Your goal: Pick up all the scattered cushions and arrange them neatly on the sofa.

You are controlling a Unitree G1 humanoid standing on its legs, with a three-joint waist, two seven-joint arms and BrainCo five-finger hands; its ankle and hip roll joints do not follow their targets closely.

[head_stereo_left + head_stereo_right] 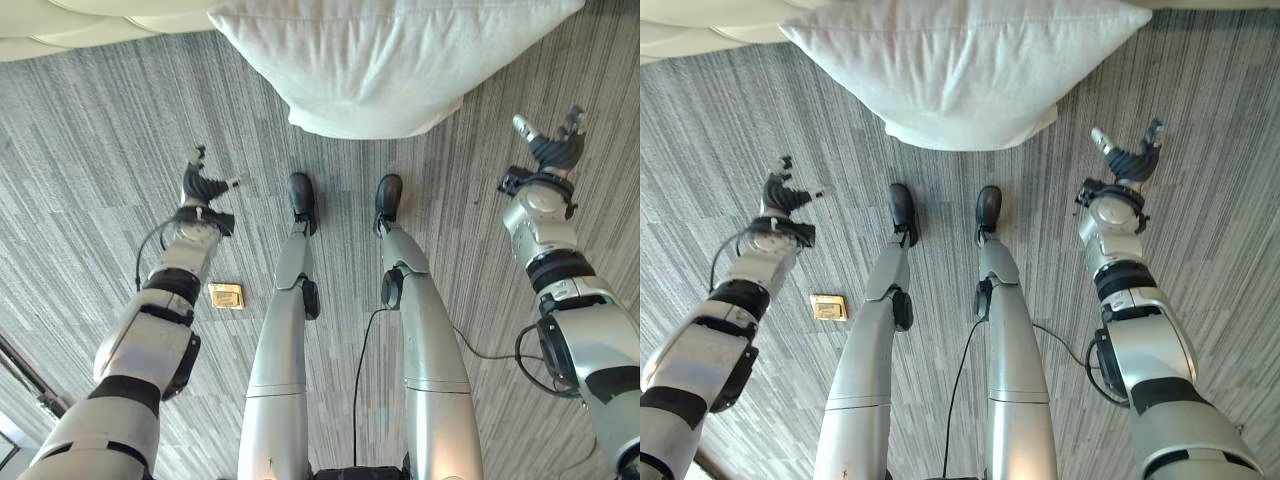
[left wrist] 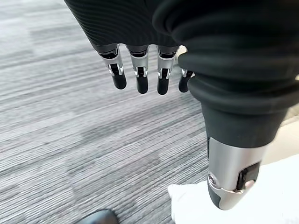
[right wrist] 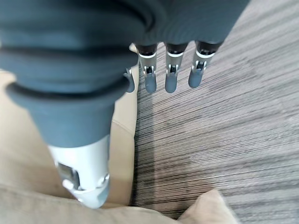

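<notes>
White cushion point(image 1: 385, 60) lies on the grey carpet point(image 1: 100, 130), one edge against the cream sofa point(image 1: 90, 25), straight ahead between both hands. Left hand point(image 1: 203, 185) and right hand point(image 1: 552, 148) hover either side of the cushion, fingers point(image 2: 140, 77) spread loose, holding nothing. Risk: hands well apart from the cushion, so an uneven two-hand close could pinch one corner and let it sag or slip.

Carpeted floor point(image 1: 90, 150) lies bare around each robot hand: left robot hand point(image 1: 203, 184) and right robot hand point(image 1: 552, 146), both with relaxed fingers, touching nothing. A white cushion point(image 1: 390, 60) lies ahead between them, against the sofa point(image 1: 90, 25) edge. A small brass floor plate point(image 1: 226, 295) sits beside the left arm.
</notes>
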